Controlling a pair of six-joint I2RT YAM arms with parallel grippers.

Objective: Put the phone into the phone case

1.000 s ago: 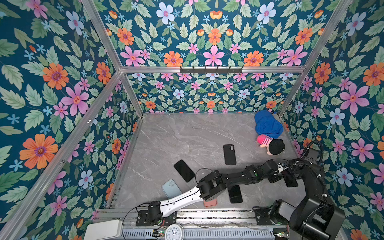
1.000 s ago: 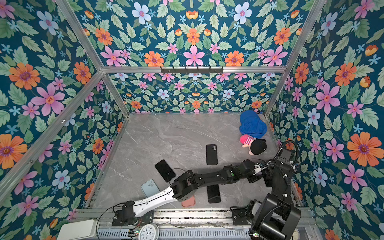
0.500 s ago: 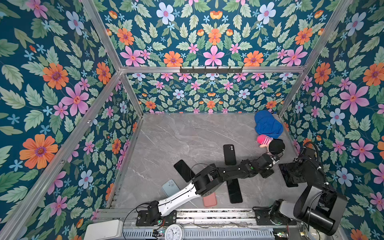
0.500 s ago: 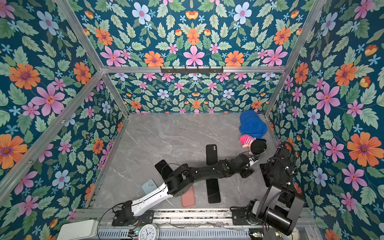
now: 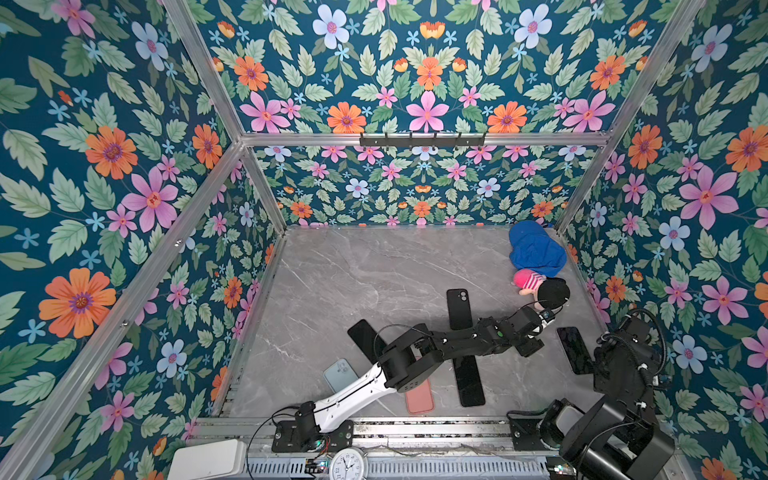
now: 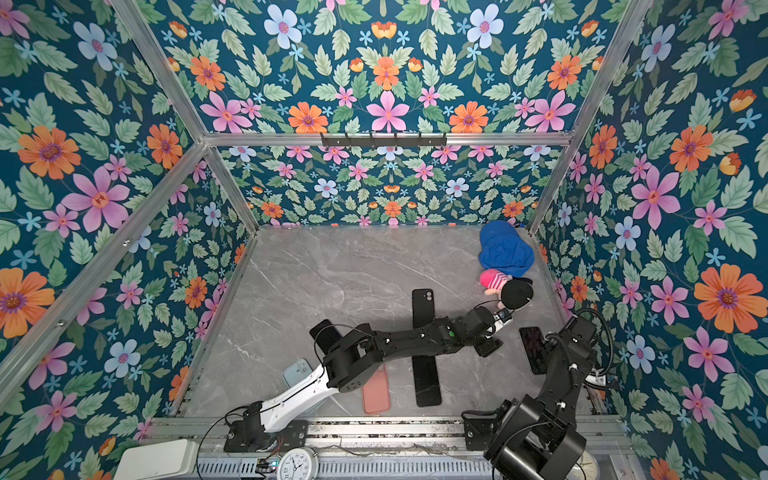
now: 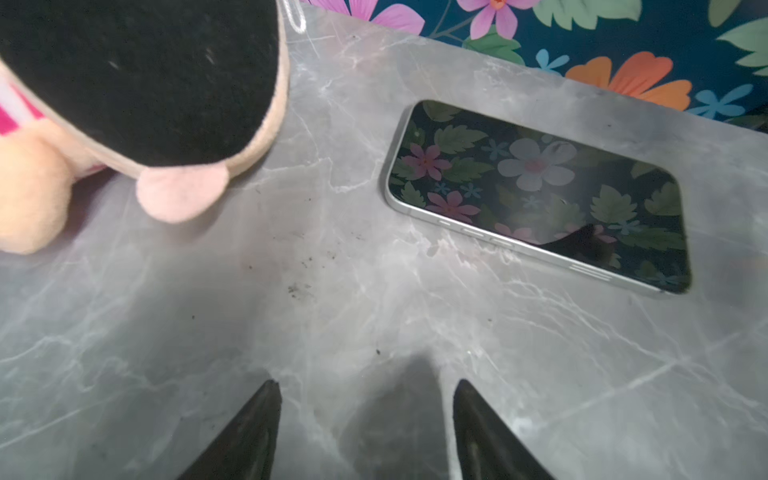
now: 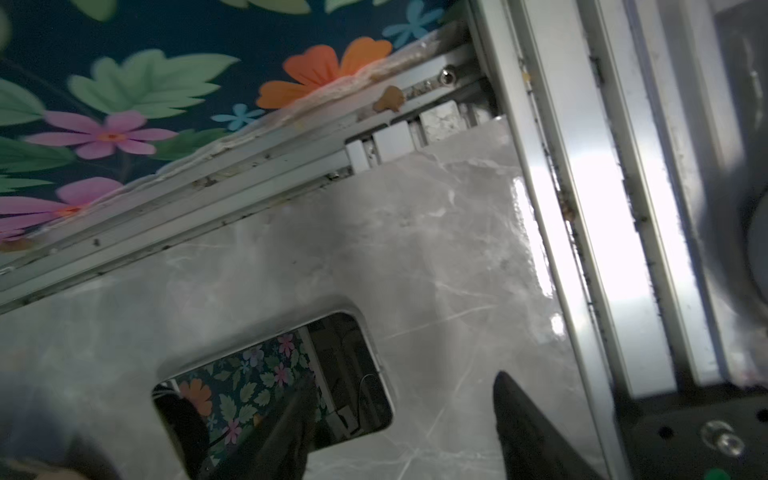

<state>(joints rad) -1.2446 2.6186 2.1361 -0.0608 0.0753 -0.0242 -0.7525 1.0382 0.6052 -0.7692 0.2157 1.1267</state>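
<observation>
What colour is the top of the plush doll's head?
Black. The plush doll's head shows best in the left wrist view.

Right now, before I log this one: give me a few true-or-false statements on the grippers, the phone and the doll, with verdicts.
1. The left gripper is open and empty. True.
2. The silver-rimmed phone lies screen down. False: its dark screen faces up.
3. The doll lies on the table, on its right side in both top views. True.
4. The right gripper is clamped on a phone. False: its jaws stand open and empty; the phone lies flat on the table.
</observation>
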